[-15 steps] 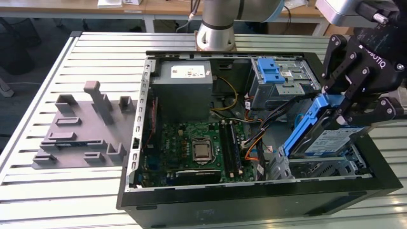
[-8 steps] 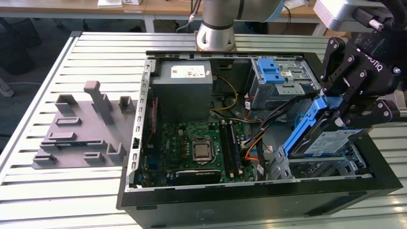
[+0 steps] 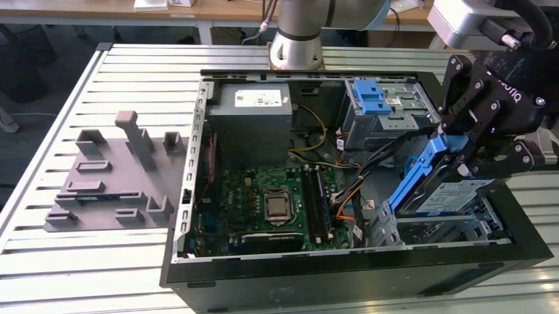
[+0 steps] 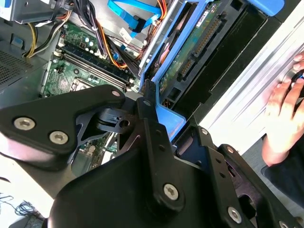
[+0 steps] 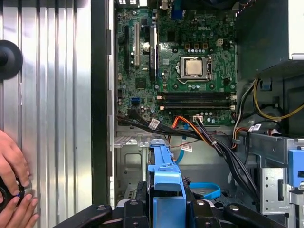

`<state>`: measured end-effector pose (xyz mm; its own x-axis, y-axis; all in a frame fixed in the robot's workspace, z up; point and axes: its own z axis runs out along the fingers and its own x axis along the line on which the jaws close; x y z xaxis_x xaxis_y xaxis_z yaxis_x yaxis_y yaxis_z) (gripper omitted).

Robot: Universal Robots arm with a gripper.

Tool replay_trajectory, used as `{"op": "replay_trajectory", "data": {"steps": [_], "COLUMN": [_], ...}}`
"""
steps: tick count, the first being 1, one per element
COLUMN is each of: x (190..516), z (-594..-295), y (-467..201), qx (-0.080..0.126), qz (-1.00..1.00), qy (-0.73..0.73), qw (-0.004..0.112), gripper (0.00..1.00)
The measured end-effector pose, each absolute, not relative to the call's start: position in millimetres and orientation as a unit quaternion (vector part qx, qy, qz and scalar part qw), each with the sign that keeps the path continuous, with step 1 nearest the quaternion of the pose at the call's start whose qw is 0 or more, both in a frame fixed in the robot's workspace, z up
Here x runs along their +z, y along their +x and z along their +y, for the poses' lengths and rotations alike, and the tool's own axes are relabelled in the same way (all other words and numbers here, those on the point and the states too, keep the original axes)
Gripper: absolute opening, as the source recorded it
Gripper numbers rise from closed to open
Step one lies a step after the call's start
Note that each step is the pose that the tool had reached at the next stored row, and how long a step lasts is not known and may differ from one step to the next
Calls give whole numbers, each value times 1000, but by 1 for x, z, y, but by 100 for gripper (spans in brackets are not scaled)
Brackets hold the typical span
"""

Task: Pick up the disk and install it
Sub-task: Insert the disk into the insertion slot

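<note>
Exterior view: your gripper [image 3: 465, 162] has its fingers pinched tight on the disk [image 3: 450, 196], at its blue-railed top end. The disk hangs tilted just below the fingers, with its lower end in the drive bay [image 3: 432, 230] of the open case [image 3: 349, 265].

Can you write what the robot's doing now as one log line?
end effector: shut on disk | disk: tilted, lower end at drive bay | installed: not yet

1. We've got the fixture [image 3: 109, 176] on the table [image 3: 88, 275], exterior view's left of the case [image 3: 332, 269].
2. Inside, the power supply [image 3: 253, 108] sits behind the motherboard [image 3: 271, 203].
3. The disk [image 3: 450, 196] is tilted over the case's end at the exterior view's right.
</note>
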<state>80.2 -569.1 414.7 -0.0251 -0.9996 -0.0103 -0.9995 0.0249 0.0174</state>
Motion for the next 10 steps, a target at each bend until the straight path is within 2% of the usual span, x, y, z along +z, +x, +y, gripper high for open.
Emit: {"op": "replay_trajectory", "data": {"steps": [10], "x": [409], "z": [-569], "y": [80], "qx": [-10], "qz": [-716], "qy": [698], "qw": [2], "gripper": [37]}}
